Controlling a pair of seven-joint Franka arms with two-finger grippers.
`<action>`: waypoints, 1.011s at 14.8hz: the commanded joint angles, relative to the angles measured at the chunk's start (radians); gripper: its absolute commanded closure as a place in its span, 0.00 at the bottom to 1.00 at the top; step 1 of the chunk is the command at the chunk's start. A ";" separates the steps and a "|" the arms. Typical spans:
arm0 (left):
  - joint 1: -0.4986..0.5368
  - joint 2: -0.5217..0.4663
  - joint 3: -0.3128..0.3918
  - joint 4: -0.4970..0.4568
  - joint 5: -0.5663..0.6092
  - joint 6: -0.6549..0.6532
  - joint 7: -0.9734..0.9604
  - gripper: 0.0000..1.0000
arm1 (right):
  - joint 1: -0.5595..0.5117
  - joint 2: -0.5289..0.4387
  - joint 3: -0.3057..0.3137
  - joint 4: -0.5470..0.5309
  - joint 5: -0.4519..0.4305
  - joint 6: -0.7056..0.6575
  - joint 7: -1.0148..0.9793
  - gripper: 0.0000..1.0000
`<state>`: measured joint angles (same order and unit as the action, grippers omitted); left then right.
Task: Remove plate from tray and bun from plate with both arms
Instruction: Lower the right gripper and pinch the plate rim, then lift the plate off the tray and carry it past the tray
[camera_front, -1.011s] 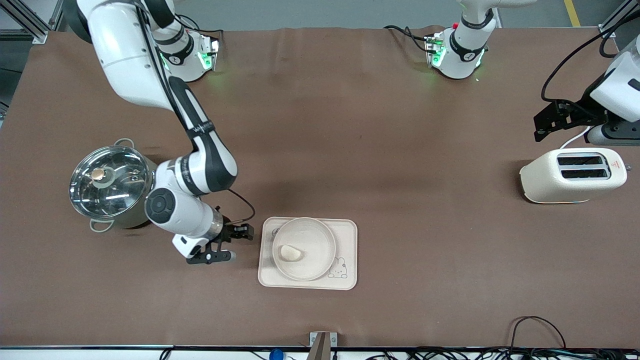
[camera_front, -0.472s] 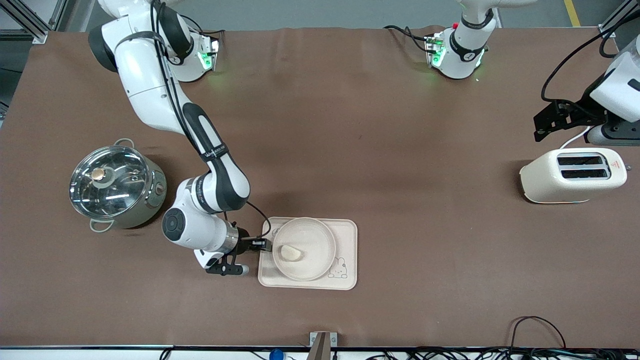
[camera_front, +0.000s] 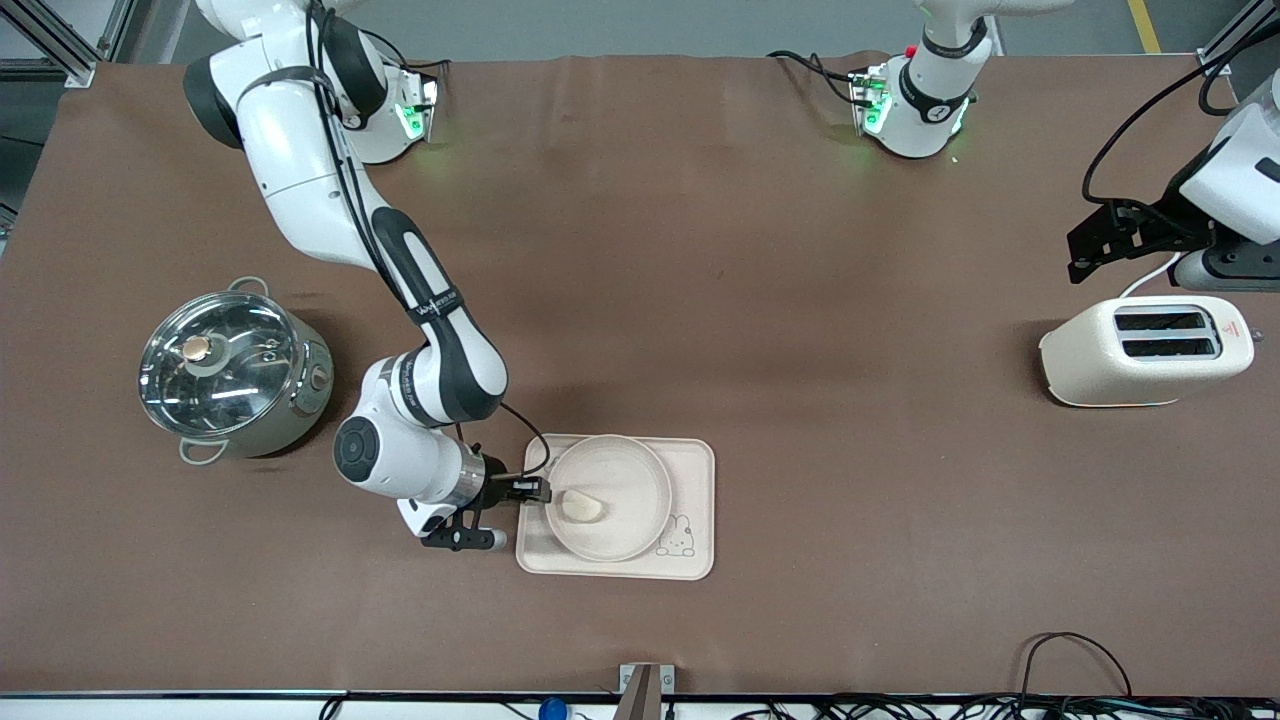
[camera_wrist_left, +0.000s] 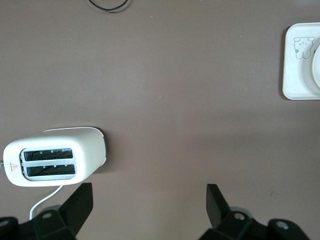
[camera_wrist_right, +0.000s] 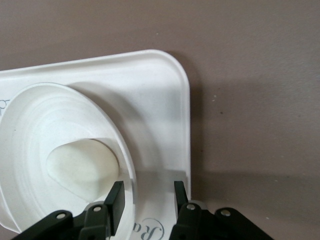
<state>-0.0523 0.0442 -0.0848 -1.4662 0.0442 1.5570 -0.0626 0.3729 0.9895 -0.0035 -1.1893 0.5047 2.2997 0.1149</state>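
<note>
Bun (camera_front: 583, 506) lies in plate (camera_front: 640, 520) on tray (camera_front: 700, 470), long axis toward the right gripper (camera_front: 533, 490), whose parted fingers straddle the plate rim. Left gripper (camera_wrist_left: 150, 200) waits spread above toaster (camera_front: 1145, 350).

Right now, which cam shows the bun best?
Right wrist view: the bun sits in the plate, close up. Front view shows it small, beside the right end effector. Left wrist view shows no bun.
</note>
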 joint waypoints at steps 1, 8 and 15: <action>0.002 0.005 -0.004 0.017 0.013 -0.018 0.009 0.00 | 0.015 0.026 0.003 0.023 0.021 0.026 0.006 0.53; -0.001 0.005 -0.004 0.017 0.014 -0.018 0.004 0.00 | 0.018 0.031 0.008 0.017 0.021 0.027 0.008 0.88; 0.000 0.005 -0.004 0.015 0.013 -0.020 0.007 0.00 | 0.011 0.023 0.014 0.023 0.025 0.011 0.005 0.99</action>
<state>-0.0523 0.0443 -0.0848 -1.4663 0.0442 1.5569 -0.0625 0.3898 1.0087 0.0037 -1.1841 0.5094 2.3222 0.1159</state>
